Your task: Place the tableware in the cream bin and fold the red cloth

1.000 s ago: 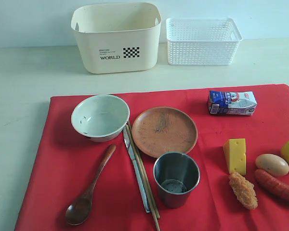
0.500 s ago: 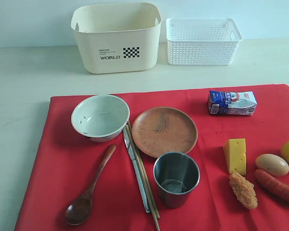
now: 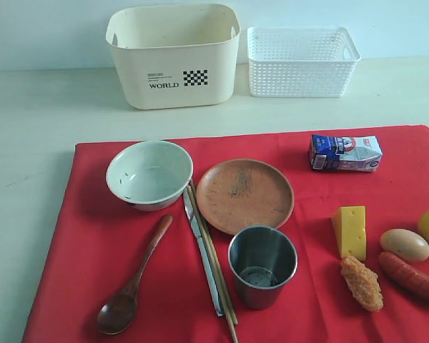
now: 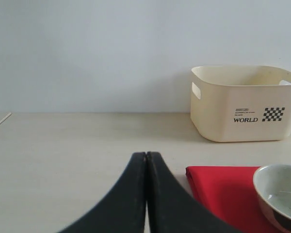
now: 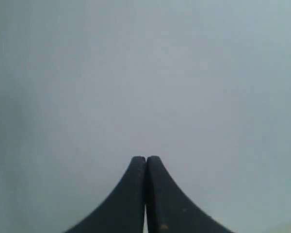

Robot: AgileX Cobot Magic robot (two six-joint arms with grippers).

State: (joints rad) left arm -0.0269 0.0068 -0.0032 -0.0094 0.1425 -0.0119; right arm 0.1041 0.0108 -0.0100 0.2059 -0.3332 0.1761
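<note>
Cream bin [image 4: 245, 104] beyond closed left hand [image 4: 146, 158], red cloth [image 4: 218, 189] nearer

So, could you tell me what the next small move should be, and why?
Probably open the right gripper, whose jaws are pressed together and empty, and move it in over the right side of the cloth. The tableware lies on the red cloth, and shut jaws can't pick it up.

From my end: red cloth [image 3: 79, 236] spread flat. On it: pale bowl [image 3: 149, 174] upright, brown plate [image 3: 244, 195] beside it, steel cup [image 3: 262, 266] upright, wooden spoon [image 3: 132, 282], knife [image 3: 200, 250] and chopsticks [image 3: 216, 264] side by side between spoon and cup. Cream bin [image 3: 174, 57] upright behind cloth.
</note>
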